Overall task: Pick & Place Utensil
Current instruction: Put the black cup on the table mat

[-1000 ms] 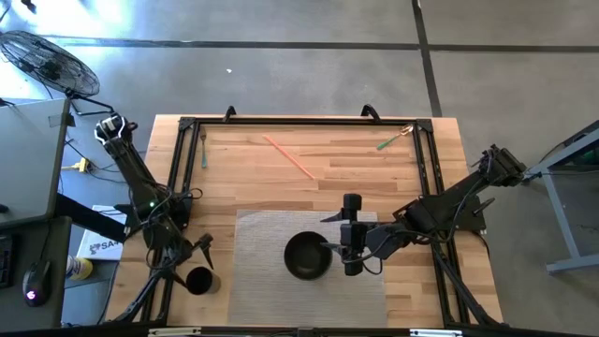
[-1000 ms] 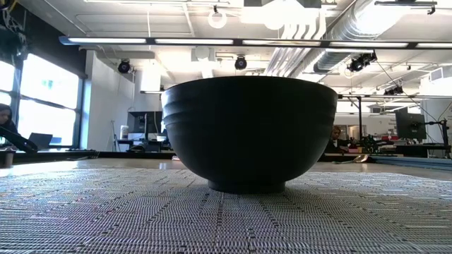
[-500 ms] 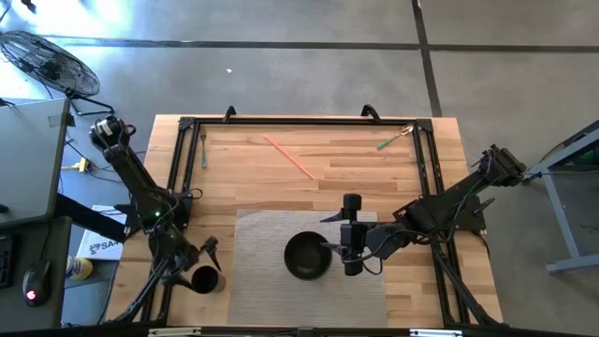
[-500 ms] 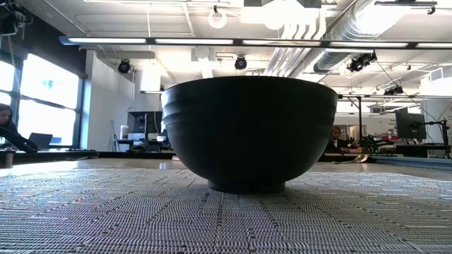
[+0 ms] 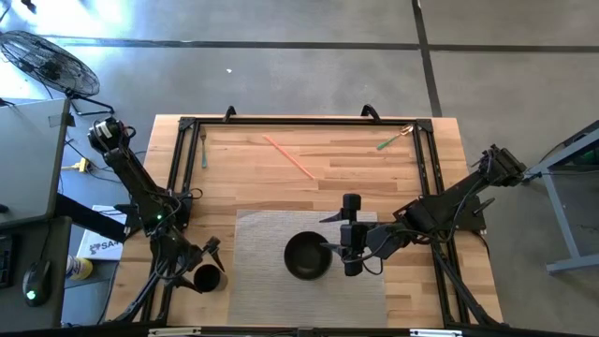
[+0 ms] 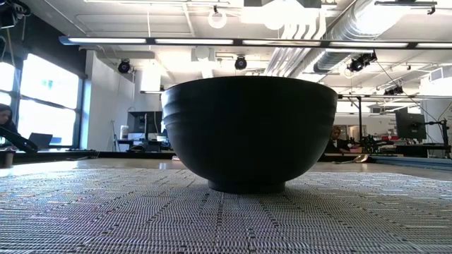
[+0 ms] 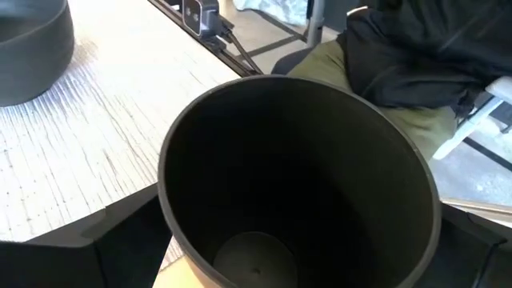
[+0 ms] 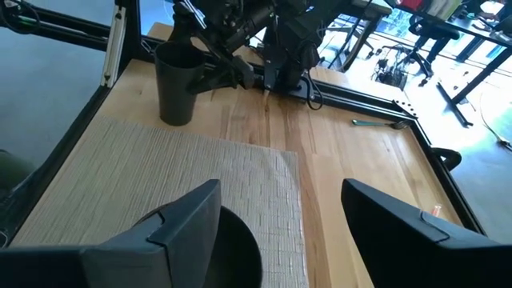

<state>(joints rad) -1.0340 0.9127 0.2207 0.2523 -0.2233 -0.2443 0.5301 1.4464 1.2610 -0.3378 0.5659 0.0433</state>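
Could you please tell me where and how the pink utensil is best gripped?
I would grip the pink utensil at mid-shaft, straight down from above, end effector fingers set across it. It lies flat and diagonal on the table, nothing close beside it.

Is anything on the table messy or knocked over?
Nothing is spilled or knocked over. The black bowl sits upright on the woven mat, and the dark cup stands upright by the left gripper. The utensils lie scattered along the far edge: a fork, an orange stick and a green utensil.
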